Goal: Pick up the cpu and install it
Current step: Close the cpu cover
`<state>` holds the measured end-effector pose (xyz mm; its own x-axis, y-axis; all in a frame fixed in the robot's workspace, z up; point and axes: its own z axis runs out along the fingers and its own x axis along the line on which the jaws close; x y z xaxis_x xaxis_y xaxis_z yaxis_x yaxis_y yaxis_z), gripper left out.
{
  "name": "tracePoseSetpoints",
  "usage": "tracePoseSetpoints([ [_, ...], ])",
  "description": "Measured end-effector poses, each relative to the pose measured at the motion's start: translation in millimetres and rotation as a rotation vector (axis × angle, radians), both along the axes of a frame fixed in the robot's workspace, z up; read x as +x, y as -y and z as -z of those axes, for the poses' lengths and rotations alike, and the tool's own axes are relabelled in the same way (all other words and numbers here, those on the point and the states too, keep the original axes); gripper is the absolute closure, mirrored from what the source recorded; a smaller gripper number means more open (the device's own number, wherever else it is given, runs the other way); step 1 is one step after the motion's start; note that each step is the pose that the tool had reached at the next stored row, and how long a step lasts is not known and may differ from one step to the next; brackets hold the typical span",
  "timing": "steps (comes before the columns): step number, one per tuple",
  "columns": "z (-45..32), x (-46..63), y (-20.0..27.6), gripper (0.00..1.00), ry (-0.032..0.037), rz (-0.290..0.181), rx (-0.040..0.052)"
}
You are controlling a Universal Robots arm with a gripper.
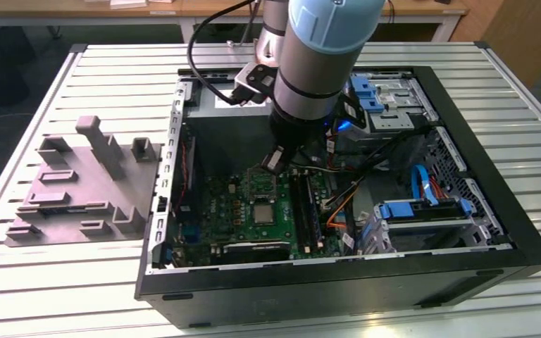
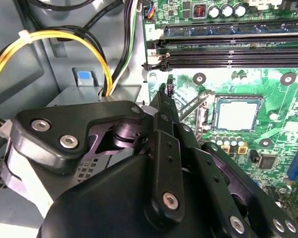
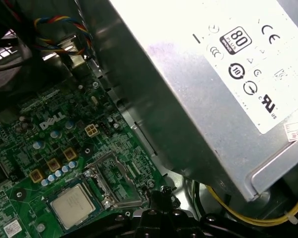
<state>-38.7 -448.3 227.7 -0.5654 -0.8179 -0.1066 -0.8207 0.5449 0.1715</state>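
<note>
Cpu, a flat square chip with a silvery-grey metal top and paler rim, lies seated in the socket of the green motherboard; both wrist views show it there, and in the second wrist view it appears at. In the exterior view it is a small pale square near the middle of the board. The first wrist view adds the hinged metal socket frame swung open beside the chip, and the matte grey metal wall of the power supply looming over the board. The second wrist view adds long black memory slots and a bundle of yellow and black cables.

The end effector is black, jointed with screw-headed links; its fingertips meet in a narrow point with nothing between them. It hovers just beside the socket, apart from the cpu and not touching it. The exterior view shows the end effector hanging from the grey and blue arm inside the open black computer case, above the board. The case rests on a ribbed white tabletop, with a grey moulded fixture at the exterior view's left.
</note>
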Motion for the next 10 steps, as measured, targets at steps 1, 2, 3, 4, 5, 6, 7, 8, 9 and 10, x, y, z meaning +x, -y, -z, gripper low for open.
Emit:
tracePoseSetpoints([
  [1, -0.4, -0.1, 0.0, 0.89, 0.0, -0.005, 0.0],
  [2, -0.8, -0.3, 0.0, 0.89, 0.0, -0.011, 0.0],
  [3, -1.2, -0.4, 0.0, 0.89, 0.0, -0.019, 0.0001],
  [4, -1.3, -0.5, 0.0, 0.89, 0.0001, -0.026, 0.0002],
  [5, -1.5, -0.6, 0.1, 0.89, 0.0, -0.035, 0.0002],
  [6, -1.6, -0.7, 0.1, 0.89, 0.0, -0.042, 0.0],
  [7, -1.7, -0.7, 0.1, 0.89, 0.0006, -0.048, -0.0002],
  [8, -1.7, -0.8, 0.1, 0.89, 0.0023, -0.051, -0.0001],
  [9, -1.7, -1.1, 0.1, 0.89, 0.0056, -0.053, 0.0004],
  [10, -1.8, -1.3, 0.1, 0.89, 0.009, -0.054, 0.0013],
])
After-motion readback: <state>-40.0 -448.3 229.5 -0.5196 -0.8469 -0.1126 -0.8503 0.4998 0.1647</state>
